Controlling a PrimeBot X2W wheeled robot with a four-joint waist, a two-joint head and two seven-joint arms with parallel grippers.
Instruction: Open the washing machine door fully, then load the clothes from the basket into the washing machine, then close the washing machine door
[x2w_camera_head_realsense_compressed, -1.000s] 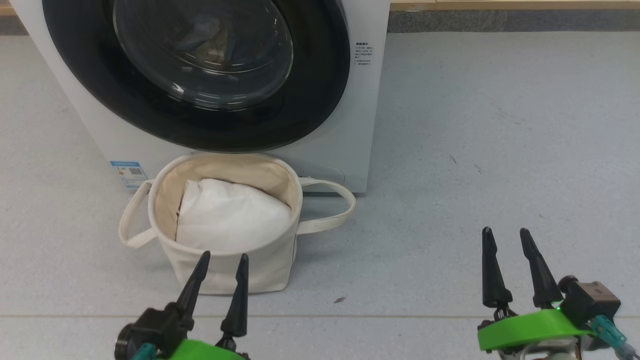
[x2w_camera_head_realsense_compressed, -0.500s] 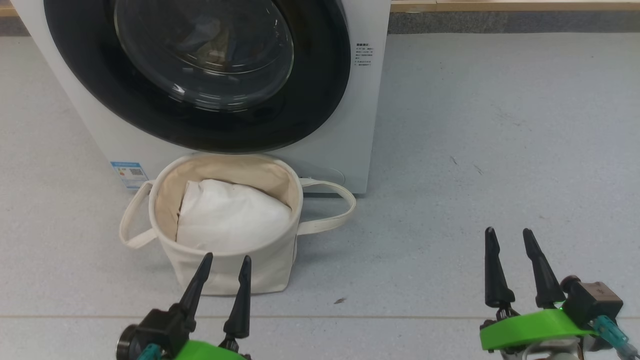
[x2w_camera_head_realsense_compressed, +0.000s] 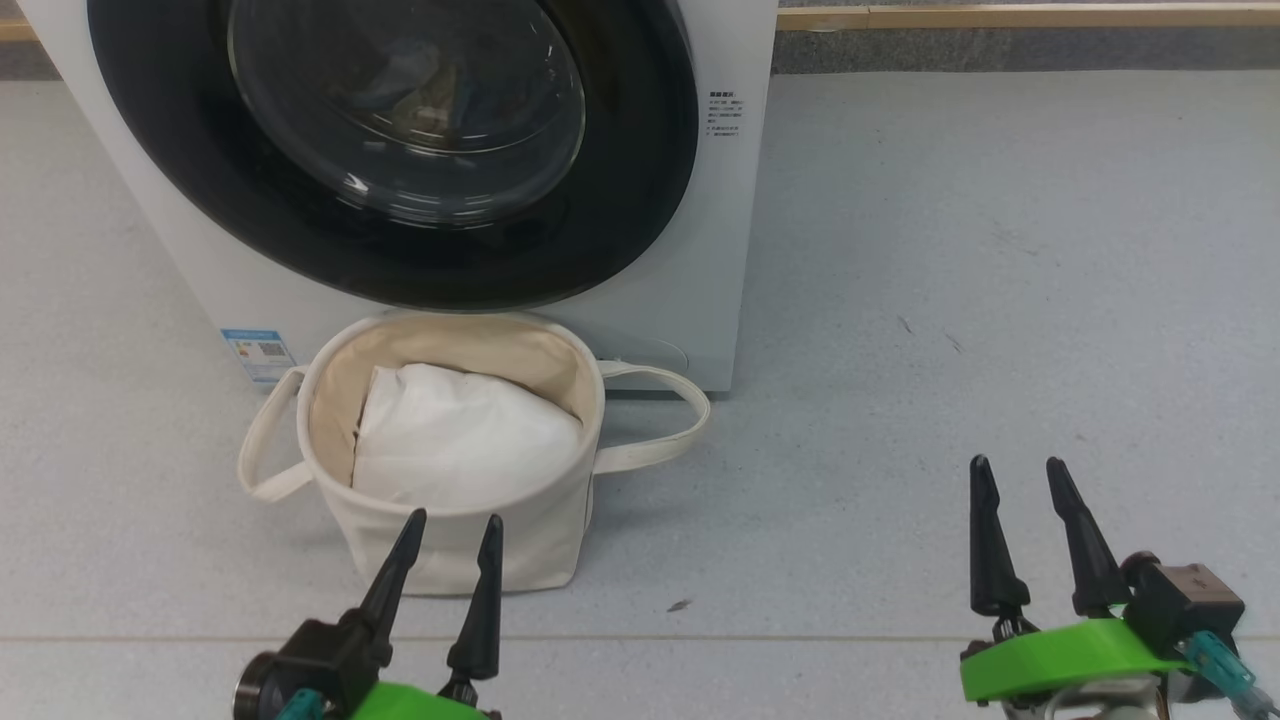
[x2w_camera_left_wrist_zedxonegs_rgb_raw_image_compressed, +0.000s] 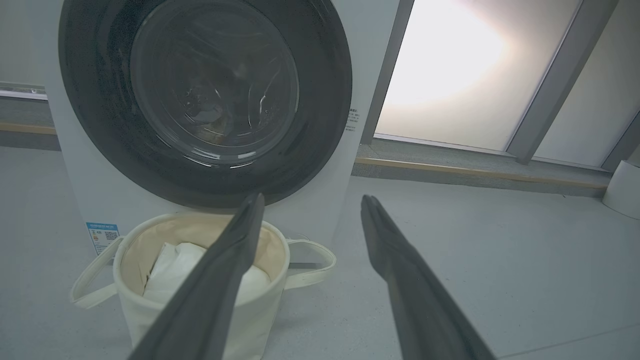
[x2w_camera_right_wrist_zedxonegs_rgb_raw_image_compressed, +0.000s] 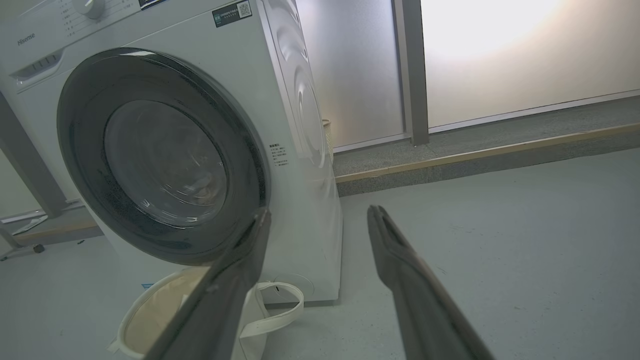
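The basket (x2w_camera_head_realsense_compressed: 450, 550) stands on the floor (x2w_camera_head_realsense_compressed: 950, 300) just before the washing machine (x2w_camera_head_realsense_compressed: 725, 260), below the washing machine door (x2w_camera_head_realsense_compressed: 640, 200). A bundle (x2w_camera_head_realsense_compressed: 460, 445) lies in the basket. The left hand (x2w_camera_head_realsense_compressed: 453, 518) hangs at the basket's 6 o'clock, and the right hand (x2w_camera_head_realsense_compressed: 1016, 463) is well apart at 3 o'clock. Something, perhaps fabric, lies behind the door.

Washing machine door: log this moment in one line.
door shut | basket: white bundle | left end effector open | right end effector open
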